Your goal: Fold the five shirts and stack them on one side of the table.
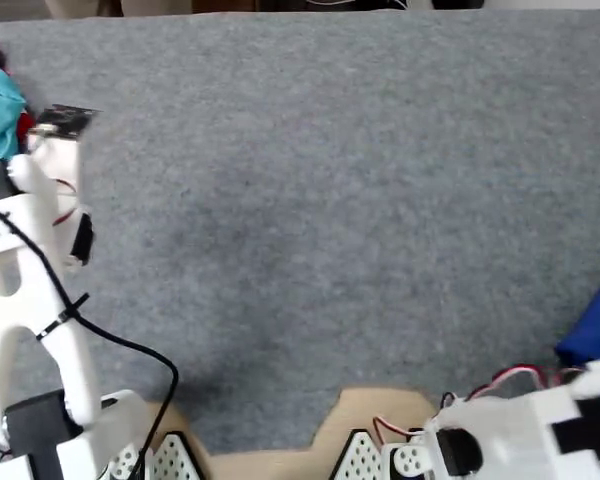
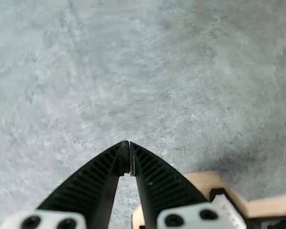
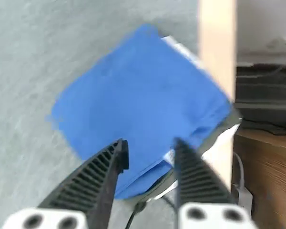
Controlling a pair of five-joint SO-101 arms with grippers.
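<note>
Well, my right hand (image 3: 150, 145) hangs open over the folded blue shirt (image 3: 138, 90), which I think lies on other cloth (image 3: 182, 49). My left hand (image 2: 128, 148), well apart from that shirt, is closed and empty.

No legible text, number, brand or sign on the surface or on either arm. Small white tag (image 3: 169, 155) at the edge of the blue shirt (image 3: 138, 109), print too blurred to read
</note>
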